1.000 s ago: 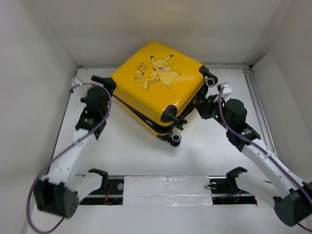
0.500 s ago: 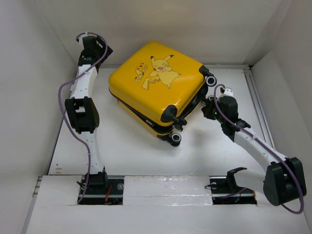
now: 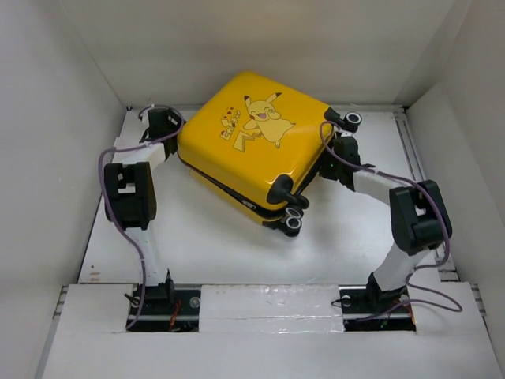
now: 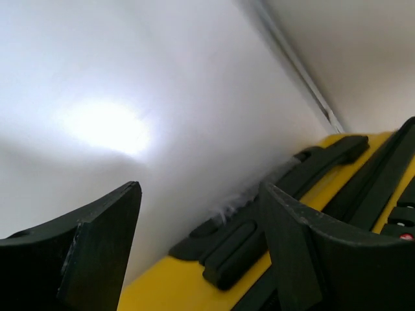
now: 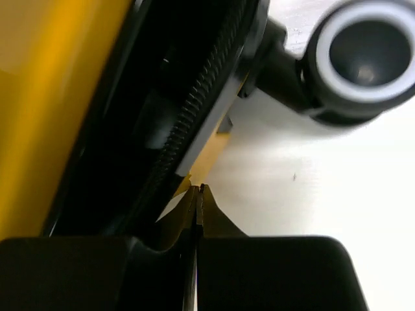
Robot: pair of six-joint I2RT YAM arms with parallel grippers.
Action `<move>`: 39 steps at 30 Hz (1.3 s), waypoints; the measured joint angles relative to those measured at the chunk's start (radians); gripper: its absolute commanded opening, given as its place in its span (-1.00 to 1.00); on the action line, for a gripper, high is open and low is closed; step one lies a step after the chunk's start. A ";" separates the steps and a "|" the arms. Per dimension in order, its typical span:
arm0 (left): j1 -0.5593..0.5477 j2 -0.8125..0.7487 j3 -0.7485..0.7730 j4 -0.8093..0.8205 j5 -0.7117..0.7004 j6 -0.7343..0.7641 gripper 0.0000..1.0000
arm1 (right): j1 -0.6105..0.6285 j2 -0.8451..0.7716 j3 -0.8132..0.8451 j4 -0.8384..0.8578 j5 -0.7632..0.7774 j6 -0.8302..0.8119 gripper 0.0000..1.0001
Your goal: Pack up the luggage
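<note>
The right gripper (image 5: 198, 194) has its two fingers pressed flat together with nothing between them, the tips just below the black zip band (image 5: 194, 110) of the suitcase (image 5: 58, 97). Directly ahead of the tips and up to their left runs the toothed zip line along the dark gap between the yellow shells; whether the tips touch the shell edge cannot be told. Up and to the right of the fingers sits a black wheel (image 5: 366, 55) with a pale rim, on its black bracket, over the white table (image 5: 324, 181).

The left gripper (image 4: 201, 240) has its fingers spread apart, empty, one dark finger (image 4: 97, 253) at the lower left and the other at the lower right of its view. Just beyond and between them lies the yellow side of the suitcase with its black handle (image 4: 279, 207), and past that the white wall (image 4: 130, 97).

From above, the left gripper (image 3: 163, 125) is at the suitcase's left far corner and the right gripper (image 3: 335, 154) at its right side, near the far wheel (image 3: 350, 121). The suitcase (image 3: 252, 150) lies between the two, printed side up, its upper shell slightly offset over the lower one, two more wheels (image 3: 293, 223) pointing toward the arms' bases
</note>
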 measured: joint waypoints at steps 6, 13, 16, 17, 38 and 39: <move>-0.024 -0.442 -0.685 0.314 -0.258 -0.181 0.31 | 0.023 0.195 0.230 -0.110 0.042 -0.082 -1.00; -0.167 -0.791 -1.050 0.356 -0.598 -0.298 0.26 | 0.052 0.291 0.392 -0.161 0.043 -0.192 -1.00; -0.287 -0.970 -1.164 0.285 -0.731 -0.339 0.23 | 0.051 0.357 0.517 -0.245 0.026 -0.257 -0.97; -0.330 -1.031 -1.195 0.254 -0.763 -0.350 0.20 | 0.050 0.387 0.572 -0.275 0.016 -0.281 -0.92; -0.632 -1.465 -1.113 -0.177 -0.879 -0.176 0.43 | -0.101 -0.081 0.705 -0.198 -0.474 -0.106 -0.79; -0.633 -1.465 -1.103 -0.182 -0.879 -0.167 0.29 | -0.099 -0.193 0.620 -0.174 -0.440 -0.115 -0.99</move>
